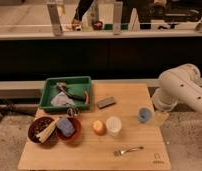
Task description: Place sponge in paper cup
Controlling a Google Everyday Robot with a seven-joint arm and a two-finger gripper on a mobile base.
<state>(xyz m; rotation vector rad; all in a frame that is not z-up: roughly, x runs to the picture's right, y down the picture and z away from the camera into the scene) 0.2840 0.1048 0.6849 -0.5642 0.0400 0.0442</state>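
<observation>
- Camera view: wooden table (144,155) seen from the front, robot arm (183,89) coming in at the right edge.
- Gripper (160,117) hangs below the arm's pale bulk at the table's right side, just beside a blue cup (144,115); it is spread wide, with nothing between the jaws.
- Sponge (65,126): a small blue-purple block lying in a red bowl (77,133) at front left, well apart from the gripper. A second bowl (33,134), holding pale sticks, touches the red bowl's left side.
- Paper cup (114,126): pale, upright, mouth open, near the table's middle. An orange object (98,127) stands between it and the red bowl.
- Handling, as a judgement: the sponge looks light and soft, will give under the jaws, and is not fragile or slippery. A firm pinch should hold it without harm.
- Where to take hold: across the short sides, from above, near the middle of the block. The bowl rim leaves little room for a low sideways approach.
- Fit: the sponge looks close to the cup mouth's width, so it should probably go in end-first.
- Not to be confused with the dark grey block (106,102) lying flat by the green tray (46,98).
</observation>
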